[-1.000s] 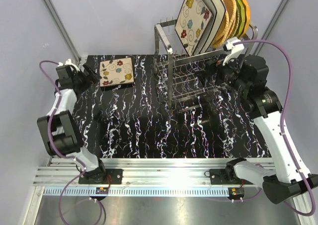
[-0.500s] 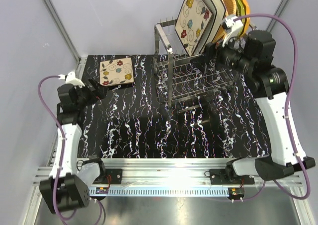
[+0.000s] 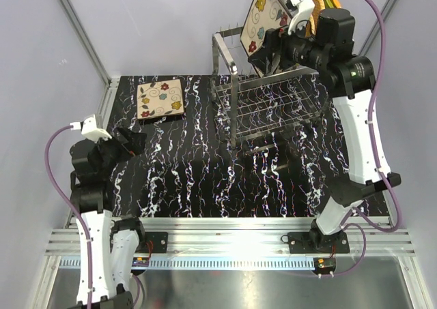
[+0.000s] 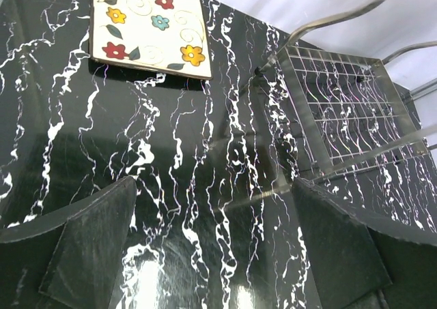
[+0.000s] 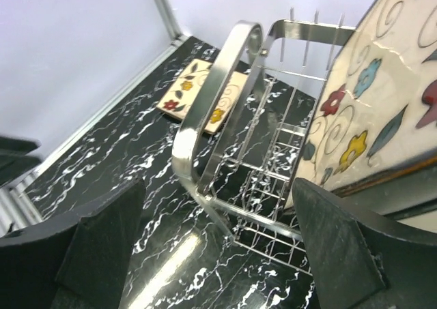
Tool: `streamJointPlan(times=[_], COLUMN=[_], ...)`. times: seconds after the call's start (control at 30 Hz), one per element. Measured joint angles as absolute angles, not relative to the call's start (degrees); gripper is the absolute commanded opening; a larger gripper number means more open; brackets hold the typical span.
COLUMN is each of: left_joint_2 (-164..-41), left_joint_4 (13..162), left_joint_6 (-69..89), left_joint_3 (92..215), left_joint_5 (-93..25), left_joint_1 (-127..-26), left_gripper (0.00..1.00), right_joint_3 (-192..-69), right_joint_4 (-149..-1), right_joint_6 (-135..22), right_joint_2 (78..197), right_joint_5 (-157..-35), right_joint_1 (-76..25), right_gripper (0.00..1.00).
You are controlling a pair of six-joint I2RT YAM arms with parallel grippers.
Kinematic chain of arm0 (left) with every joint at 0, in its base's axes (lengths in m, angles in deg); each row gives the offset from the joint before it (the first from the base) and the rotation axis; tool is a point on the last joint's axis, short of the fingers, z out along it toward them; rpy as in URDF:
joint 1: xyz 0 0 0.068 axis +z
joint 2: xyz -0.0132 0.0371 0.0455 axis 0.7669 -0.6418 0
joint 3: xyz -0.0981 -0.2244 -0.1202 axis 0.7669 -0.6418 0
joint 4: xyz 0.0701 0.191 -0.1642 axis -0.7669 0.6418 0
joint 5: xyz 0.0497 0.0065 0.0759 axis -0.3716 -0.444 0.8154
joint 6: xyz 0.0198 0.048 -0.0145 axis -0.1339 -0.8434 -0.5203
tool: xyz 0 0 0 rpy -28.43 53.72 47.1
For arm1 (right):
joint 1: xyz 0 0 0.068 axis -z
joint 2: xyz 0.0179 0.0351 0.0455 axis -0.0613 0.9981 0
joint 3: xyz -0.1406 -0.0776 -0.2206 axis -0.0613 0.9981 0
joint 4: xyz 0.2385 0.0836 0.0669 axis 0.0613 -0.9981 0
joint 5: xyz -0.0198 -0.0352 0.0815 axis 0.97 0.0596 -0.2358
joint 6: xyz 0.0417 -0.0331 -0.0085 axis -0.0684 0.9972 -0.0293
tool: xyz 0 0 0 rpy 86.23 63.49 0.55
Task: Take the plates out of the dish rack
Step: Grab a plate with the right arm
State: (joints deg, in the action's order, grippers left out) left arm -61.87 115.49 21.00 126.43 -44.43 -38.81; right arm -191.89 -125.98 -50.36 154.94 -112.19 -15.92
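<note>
Your table point(image 3: 191, 179) was black marble-look, walls point(image 3: 157, 29) pale lilac; one plate point(image 3: 160, 99) lay flat; left claw point(image 4: 215, 244), right claw point(image 5: 218, 244) both spread, empty

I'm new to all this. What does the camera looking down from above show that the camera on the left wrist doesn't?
Only the overhead view shows both arms, the plates standing in the upper tier of the dish rack, and the open right gripper up beside them. Only the left wrist view shows the open left gripper from inside, its fingers wide apart with nothing between them. Both show the dish rack and the flat flowered plate lying on the black marbled table.
</note>
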Motion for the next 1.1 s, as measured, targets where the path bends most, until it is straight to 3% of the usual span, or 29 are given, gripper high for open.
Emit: streamJointPlan(times=[0.43, 1.1], left_joint_2=[-55.9, -55.3], left_joint_4=[122.3, 124.1], left_joint_6=[22.7, 23.5], left_joint_3=[126.4, 126.3], left_joint_5=[-43.0, -41.5], left_joint_1=[-38.8, -38.8], left_gripper=[0.99, 0.99], right_joint_3=[-190.9, -187.0], right_joint_4=[-126.9, -120.1], right_joint_6=[-54.6, -58.4], right_joint_2=[153.0, 153.4], right_joint_5=[-99.3, -84.2], right_joint_1=[-17.2, -19.5], right_gripper=[0.82, 0.77])
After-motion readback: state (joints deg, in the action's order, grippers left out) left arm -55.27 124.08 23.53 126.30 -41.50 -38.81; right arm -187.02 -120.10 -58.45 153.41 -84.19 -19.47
